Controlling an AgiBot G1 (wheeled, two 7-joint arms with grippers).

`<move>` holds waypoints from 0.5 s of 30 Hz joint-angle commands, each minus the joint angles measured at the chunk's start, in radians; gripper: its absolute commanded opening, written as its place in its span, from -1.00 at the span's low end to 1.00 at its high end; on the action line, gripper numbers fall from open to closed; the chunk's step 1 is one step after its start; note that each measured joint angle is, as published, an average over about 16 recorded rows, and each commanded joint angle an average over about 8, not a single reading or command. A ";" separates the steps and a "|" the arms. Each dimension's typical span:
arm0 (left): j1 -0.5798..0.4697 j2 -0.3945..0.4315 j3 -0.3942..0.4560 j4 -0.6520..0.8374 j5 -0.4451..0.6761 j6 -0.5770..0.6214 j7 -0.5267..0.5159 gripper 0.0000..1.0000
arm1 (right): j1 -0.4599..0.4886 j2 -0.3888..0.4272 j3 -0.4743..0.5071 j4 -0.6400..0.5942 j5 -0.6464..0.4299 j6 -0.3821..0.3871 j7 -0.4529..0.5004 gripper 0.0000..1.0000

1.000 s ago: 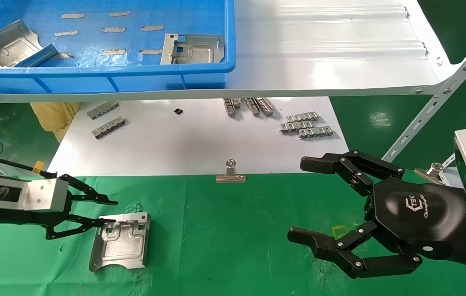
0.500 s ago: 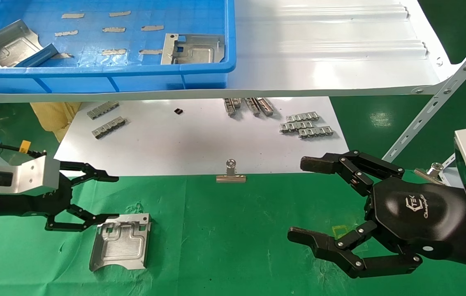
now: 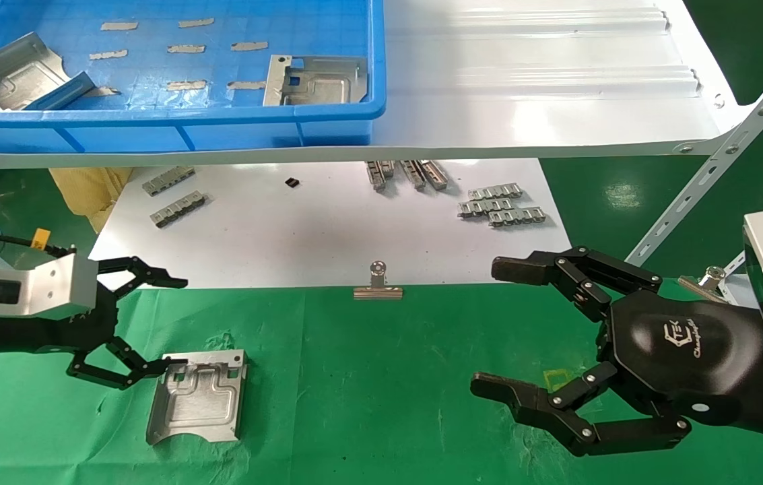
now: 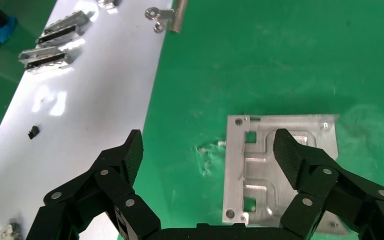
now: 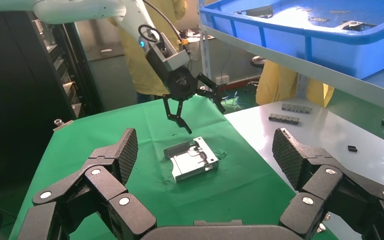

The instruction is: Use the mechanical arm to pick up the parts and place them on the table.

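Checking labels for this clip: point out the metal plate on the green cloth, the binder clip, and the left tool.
metal plate (image 3: 198, 396), head view, on its flat embossed middle.
binder clip (image 3: 378, 290), head view, on its silver body.
left tool (image 3: 162, 324), head view, midway between its open fingertips.

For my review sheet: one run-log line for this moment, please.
left gripper: open above plate on green cloth | right gripper: open, idle | bin: two plates inside

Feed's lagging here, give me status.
Left gripper open, above the plate's edge. Plate flat on green cloth. Right gripper open, idle at right. Two plates in the blue bin.
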 commanded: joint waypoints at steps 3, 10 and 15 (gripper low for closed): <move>0.032 -0.010 -0.032 -0.051 -0.017 -0.005 -0.037 1.00 | 0.000 0.000 0.000 0.000 0.000 0.000 0.000 1.00; 0.116 -0.036 -0.114 -0.182 -0.064 -0.017 -0.133 1.00 | 0.000 0.000 0.000 0.000 0.000 0.000 0.000 1.00; 0.176 -0.055 -0.173 -0.276 -0.097 -0.026 -0.202 1.00 | 0.000 0.000 0.000 0.000 0.000 0.000 0.000 1.00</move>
